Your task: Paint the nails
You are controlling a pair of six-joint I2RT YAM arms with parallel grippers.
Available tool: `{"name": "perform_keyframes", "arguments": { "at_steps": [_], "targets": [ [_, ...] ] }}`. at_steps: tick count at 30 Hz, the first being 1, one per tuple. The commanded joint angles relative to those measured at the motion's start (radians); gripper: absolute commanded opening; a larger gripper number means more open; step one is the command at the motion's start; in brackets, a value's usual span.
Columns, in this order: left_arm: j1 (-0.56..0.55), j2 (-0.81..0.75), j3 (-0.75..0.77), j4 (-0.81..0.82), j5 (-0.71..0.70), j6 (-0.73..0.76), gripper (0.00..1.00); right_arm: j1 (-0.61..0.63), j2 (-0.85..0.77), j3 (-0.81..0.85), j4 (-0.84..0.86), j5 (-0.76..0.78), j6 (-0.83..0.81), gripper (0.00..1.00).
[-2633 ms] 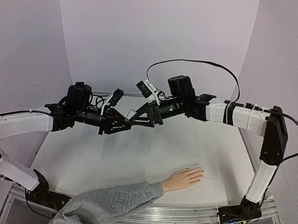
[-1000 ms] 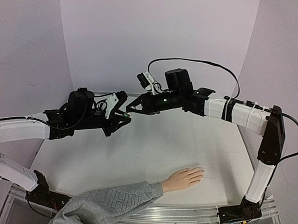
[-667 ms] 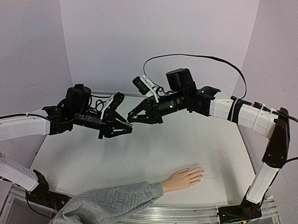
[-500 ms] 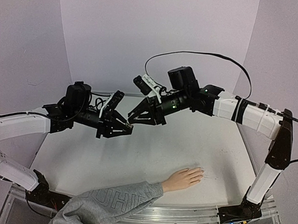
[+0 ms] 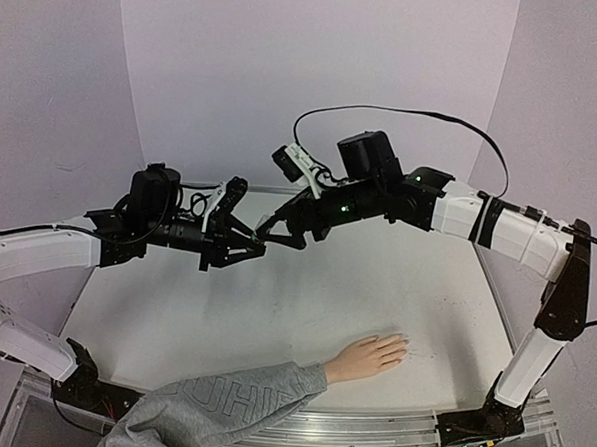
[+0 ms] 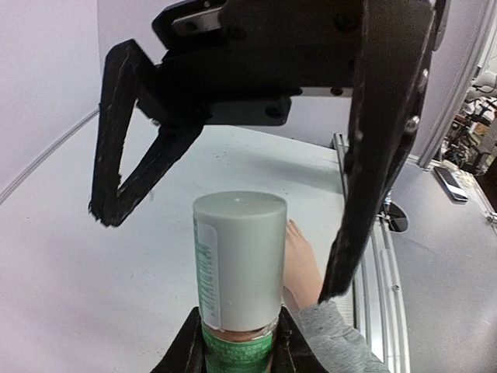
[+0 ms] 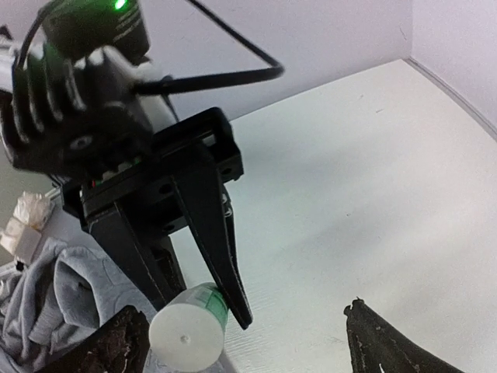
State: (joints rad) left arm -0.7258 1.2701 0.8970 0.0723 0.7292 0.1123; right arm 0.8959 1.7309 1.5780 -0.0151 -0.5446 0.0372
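Note:
My left gripper (image 5: pixel 253 243) is shut on a small bottle (image 6: pixel 239 268) with a whitish cap and a green label, and holds it above the table. My right gripper (image 5: pixel 276 232) is open, and its two fingers (image 6: pixel 124 159) stand either side of the cap without touching it. In the right wrist view the cap (image 7: pixel 186 336) sits left of centre between my open fingertips (image 7: pixel 116 346). The flesh-coloured mannequin hand (image 5: pixel 368 355) lies flat near the front of the table, with a grey sleeve (image 5: pixel 219 410). Its nails are too small to make out.
The white table (image 5: pixel 375 288) is backed by pale violet walls. A metal rail (image 5: pixel 368 432) runs along the front edge. The mannequin hand (image 6: pixel 299 260) and sleeve (image 6: pixel 334 342) show below the bottle in the left wrist view.
My right gripper has moved only slightly right and up, and its open fingers now flank the cap. My left gripper has kept hold of the bottle, shifting slightly. The mannequin hand has not moved.

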Motion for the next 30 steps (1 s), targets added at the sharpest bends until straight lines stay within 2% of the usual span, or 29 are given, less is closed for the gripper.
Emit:
{"name": "perform_keyframes", "arguments": {
  "at_steps": [1, 4, 15, 21, 23, 27, 30],
  "targets": [
    [-0.004, -0.047, -0.012, 0.058, -0.122, 0.054, 0.0, -0.005, -0.061, 0.047, 0.006, 0.041, 0.164, 0.91],
    [-0.005, -0.053, -0.017, 0.055, -0.159, 0.069, 0.0, -0.005, -0.043, 0.057, 0.006, 0.02, 0.231, 0.91],
    [-0.016, -0.042, -0.016, 0.053, -0.207, 0.085, 0.0, -0.005, 0.062, 0.162, -0.022, -0.023, 0.333, 0.73],
    [-0.019, -0.05, -0.017, 0.048, -0.207, 0.09, 0.0, -0.005, 0.088, 0.186, -0.045, 0.0, 0.334, 0.71],
    [-0.02, -0.051, -0.018, 0.046, -0.207, 0.09, 0.0, -0.005, 0.096, 0.189, -0.046, -0.023, 0.334, 0.66],
    [-0.021, -0.051, -0.02, 0.044, -0.208, 0.094, 0.0, -0.005, 0.093, 0.177, -0.047, -0.046, 0.328, 0.5],
    [-0.021, -0.046, -0.022, 0.044, -0.214, 0.1, 0.0, -0.005, 0.085, 0.168, -0.046, -0.052, 0.325, 0.44]
  ]
}}
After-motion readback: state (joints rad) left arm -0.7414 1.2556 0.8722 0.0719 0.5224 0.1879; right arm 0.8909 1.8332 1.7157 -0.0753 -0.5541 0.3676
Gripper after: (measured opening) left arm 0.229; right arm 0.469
